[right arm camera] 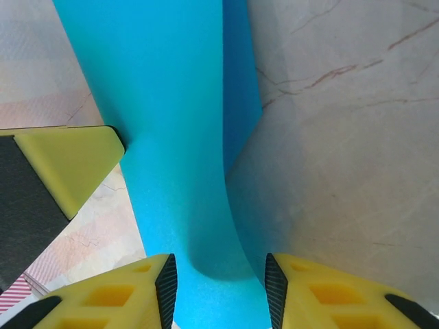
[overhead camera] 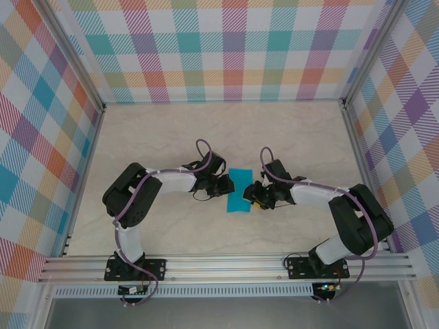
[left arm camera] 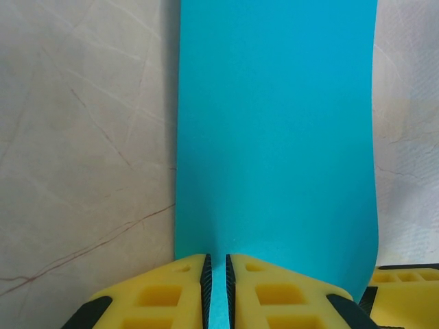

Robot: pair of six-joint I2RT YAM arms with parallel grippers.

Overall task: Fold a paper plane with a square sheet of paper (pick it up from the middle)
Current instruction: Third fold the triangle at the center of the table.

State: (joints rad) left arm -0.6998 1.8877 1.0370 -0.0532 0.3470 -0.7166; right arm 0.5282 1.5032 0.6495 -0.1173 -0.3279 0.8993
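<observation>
The teal-blue square sheet of paper (overhead camera: pixel 240 190) lies mid-table between my two grippers, looking like a narrow upright strip from above. My left gripper (overhead camera: pixel 225 185) is at its left edge. In the left wrist view the yellow jaws (left arm camera: pixel 218 260) stand almost together, pinching the near edge of the paper (left arm camera: pixel 274 123). My right gripper (overhead camera: pixel 254 197) is at the sheet's lower right corner. In the right wrist view its jaws (right arm camera: pixel 219 267) stand well apart, with a curled-up flap of the paper (right arm camera: pixel 171 137) running between them and a lower layer beside it.
The table is pale marble (overhead camera: pixel 171 137), boxed in by checked walls and aluminium rails (overhead camera: pixel 226 264) at the near edge. A finger of the left gripper (right arm camera: pixel 65 168) shows at the left of the right wrist view, close to the paper.
</observation>
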